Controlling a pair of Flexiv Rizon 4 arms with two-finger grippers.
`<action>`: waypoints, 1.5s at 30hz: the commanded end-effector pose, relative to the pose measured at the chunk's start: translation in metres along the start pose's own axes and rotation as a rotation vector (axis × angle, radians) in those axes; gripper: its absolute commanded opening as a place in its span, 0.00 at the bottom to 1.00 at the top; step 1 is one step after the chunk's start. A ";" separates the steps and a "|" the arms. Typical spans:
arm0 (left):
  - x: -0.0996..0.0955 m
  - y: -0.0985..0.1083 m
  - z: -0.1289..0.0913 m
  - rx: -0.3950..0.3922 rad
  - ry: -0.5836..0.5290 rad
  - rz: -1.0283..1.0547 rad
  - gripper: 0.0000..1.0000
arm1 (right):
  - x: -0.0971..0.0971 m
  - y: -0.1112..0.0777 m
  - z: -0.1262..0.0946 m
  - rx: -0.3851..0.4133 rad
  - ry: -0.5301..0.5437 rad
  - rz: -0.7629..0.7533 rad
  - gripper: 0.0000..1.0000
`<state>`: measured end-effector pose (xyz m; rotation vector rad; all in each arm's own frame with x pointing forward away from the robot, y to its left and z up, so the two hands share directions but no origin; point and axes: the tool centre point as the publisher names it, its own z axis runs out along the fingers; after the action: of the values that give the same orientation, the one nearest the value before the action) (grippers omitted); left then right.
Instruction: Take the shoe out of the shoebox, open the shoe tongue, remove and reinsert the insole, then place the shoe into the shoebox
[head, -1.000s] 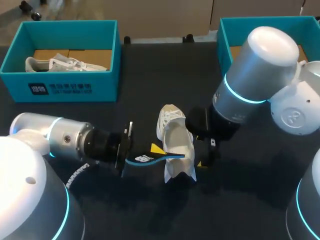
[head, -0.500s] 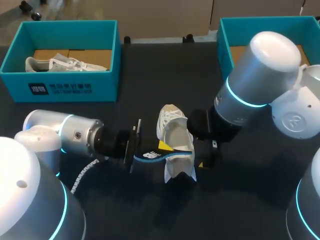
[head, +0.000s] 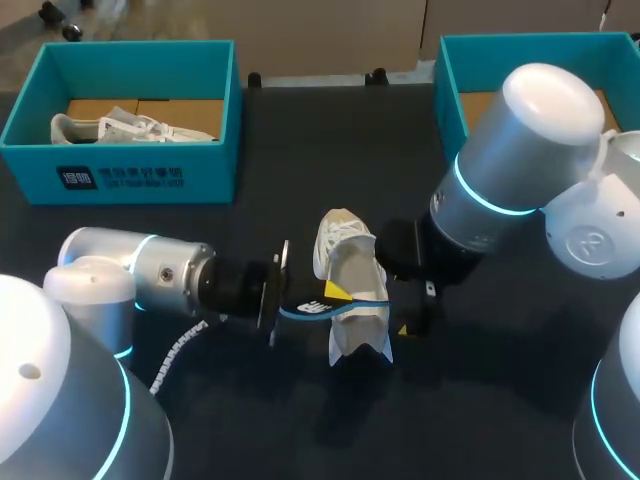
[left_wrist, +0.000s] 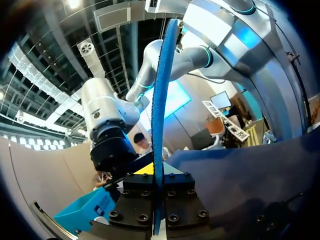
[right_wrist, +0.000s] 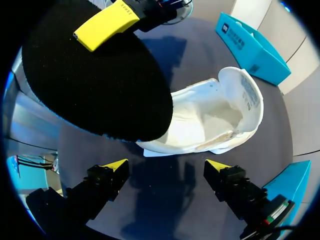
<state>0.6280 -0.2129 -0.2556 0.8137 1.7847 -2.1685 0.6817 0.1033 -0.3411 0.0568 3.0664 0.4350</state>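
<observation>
A white shoe (head: 352, 285) lies on the dark table, its opening facing up; the right wrist view shows it too (right_wrist: 215, 117). My left gripper (head: 305, 305) is shut on the heel end of a blue insole (head: 345, 308), which reaches across the shoe's opening. Seen from the left wrist, the insole (left_wrist: 160, 110) stands edge-on, clamped between the fingers of the left gripper (left_wrist: 158, 175). My right gripper (head: 405, 312) is open just right of the shoe. In its own view the right gripper (right_wrist: 166, 167) holds nothing, and the insole's black underside (right_wrist: 95, 75) hangs over the shoe's front.
A teal shoebox (head: 130, 175) at the back left holds another white shoe (head: 130, 128). A second teal box (head: 450, 75) stands at the back right, partly behind my right arm. Bare dark table lies in front of the shoe.
My left arm has pushed rightward toward the shoe, carrying the insole further across its opening. The right arm shifted slightly and stayed open.
</observation>
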 end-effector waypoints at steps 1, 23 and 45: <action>0.000 0.005 0.006 0.004 -0.005 -0.001 0.00 | 0.001 -0.001 0.000 -0.002 -0.001 -0.001 1.00; -0.001 0.030 0.001 -0.034 -0.068 0.025 0.00 | 0.001 -0.001 0.000 -0.002 -0.001 -0.001 1.00; -0.006 0.064 -0.002 -0.078 -0.106 0.006 0.00 | 0.001 -0.001 0.000 -0.002 -0.001 -0.001 1.00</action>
<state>0.6648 -0.2250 -0.3017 0.6750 1.8004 -2.0848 0.6812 0.1026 -0.3407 0.0568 3.0650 0.4359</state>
